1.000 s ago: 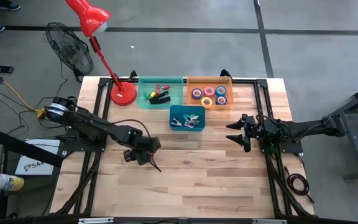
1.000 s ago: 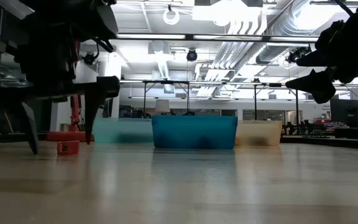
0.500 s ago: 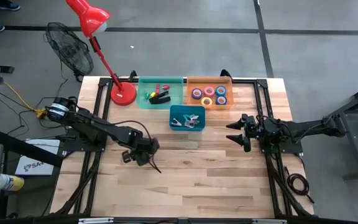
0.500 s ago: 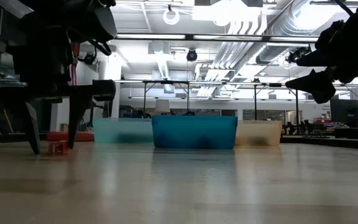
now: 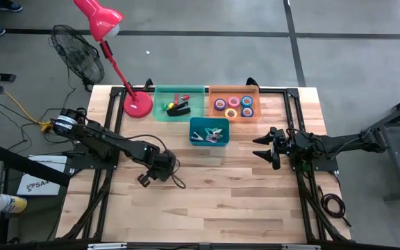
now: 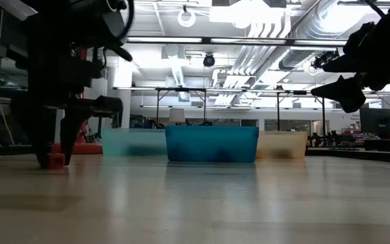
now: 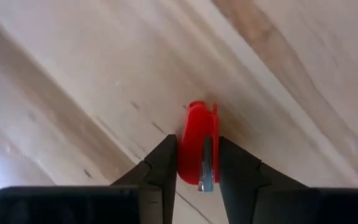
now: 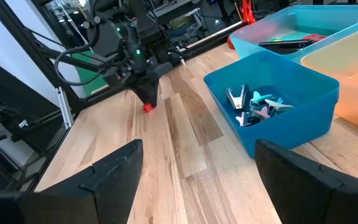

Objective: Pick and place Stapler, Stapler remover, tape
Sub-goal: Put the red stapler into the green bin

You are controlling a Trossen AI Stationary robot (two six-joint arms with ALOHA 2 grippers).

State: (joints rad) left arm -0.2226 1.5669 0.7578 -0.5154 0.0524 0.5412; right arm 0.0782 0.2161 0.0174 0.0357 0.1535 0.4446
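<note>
I'm working over a pale wooden desk with an open workshop behind it. My left claw is down at the desk surface, and its fingers are pressed against the two flat sides of a small red remover. The remover's long axis runs straight out from the claw, in line with the fingers, so the pinch is across its narrow width. In the low view the remover sits on the wood directly under the claw, so I judge it gripped but not lifted.

The bins lie beyond the left claw, toward the desk's far edge. The blue bin is nearest, off toward the right arm's side. Behind it are the green bin, which holds the black stapler, and the orange bin, which holds the tape.

My right claw waits well apart from the remover, above the desk, with its fingers spread wide. The left arm is clearly the nearer one. The next move looks like a lift and a carry forward to a bin.
</note>
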